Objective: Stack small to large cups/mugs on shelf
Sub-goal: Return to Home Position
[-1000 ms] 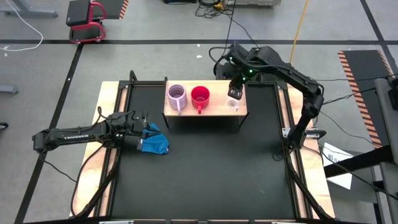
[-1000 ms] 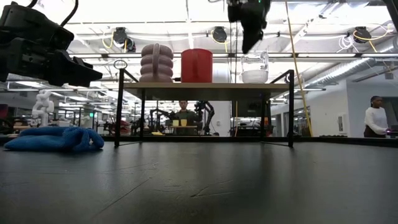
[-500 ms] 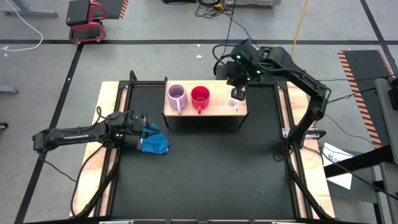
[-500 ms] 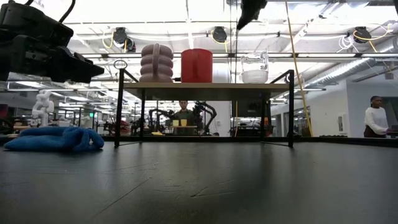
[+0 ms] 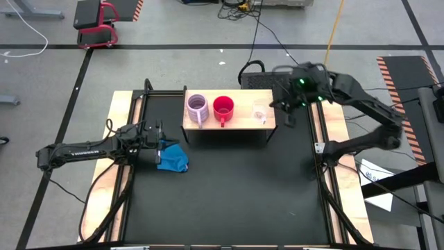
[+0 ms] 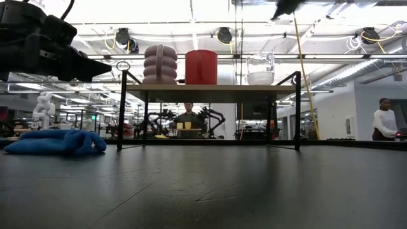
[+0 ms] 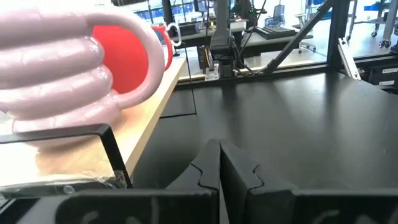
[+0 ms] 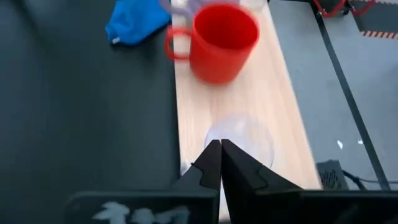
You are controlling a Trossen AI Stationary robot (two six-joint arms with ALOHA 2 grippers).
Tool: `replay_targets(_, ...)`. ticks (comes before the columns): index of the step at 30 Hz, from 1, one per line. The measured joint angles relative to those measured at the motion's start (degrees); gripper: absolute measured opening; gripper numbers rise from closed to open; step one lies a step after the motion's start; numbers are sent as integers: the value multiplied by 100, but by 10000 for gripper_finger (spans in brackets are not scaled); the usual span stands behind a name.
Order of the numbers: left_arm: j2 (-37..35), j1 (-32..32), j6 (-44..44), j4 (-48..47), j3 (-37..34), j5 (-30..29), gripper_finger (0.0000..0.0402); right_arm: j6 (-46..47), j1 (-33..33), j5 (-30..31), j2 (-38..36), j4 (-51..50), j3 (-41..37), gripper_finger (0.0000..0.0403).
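Observation:
Three cups stand in a row on the wooden shelf (image 5: 243, 123): the ribbed lilac mug (image 5: 197, 107), the red mug (image 5: 223, 107) and the clear glass cup (image 5: 260, 112), each on its base. My right gripper (image 5: 287, 118) hangs high beside the shelf's right end, past the glass cup (image 8: 239, 134). It is shut (image 8: 220, 158) and holds nothing. My left gripper (image 5: 161, 132) waits at the table's left, level, above the blue cloth. It is shut (image 7: 219, 168) and points across the open tabletop, past the front of the shelf.
A blue cloth (image 5: 173, 158) lies crumpled on the black tabletop beside my left gripper. The shelf stands on thin black legs (image 6: 120, 111), with open tabletop under and in front of it. People (image 6: 383, 121) are in the room beyond the table.
My right gripper has risen from just above the glass cup and swung toward the table's right edge, clear of the shelf. The glass cup stays standing where it was, and the other two mugs have not moved.

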Motion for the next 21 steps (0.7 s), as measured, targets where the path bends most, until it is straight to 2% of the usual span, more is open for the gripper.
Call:
replay_targets(5, 2, 0, -98, -46, 0, 0, 4, 103, -123, -294, -1263, 910, -1919, 0)
replay_targets(9, 2, 0, -91, -10, 0, 0, 2, 241, -175, -491, -2138, 1558, -3162, 0)
replay_targets(13, 2, 0, -96, 18, 0, 0, 4, 287, -177, -812, -2746, 1979, -4012, 0)
replay_targets(18, 2, 0, -199, 22, 0, -10, 3, 295, -177, -1616, -3345, 2534, -4901, 0)
replay_targets(21, 4, 0, -259, 22, 0, -133, 2, 448, -178, -1638, -3659, 2832, -5357, 0)
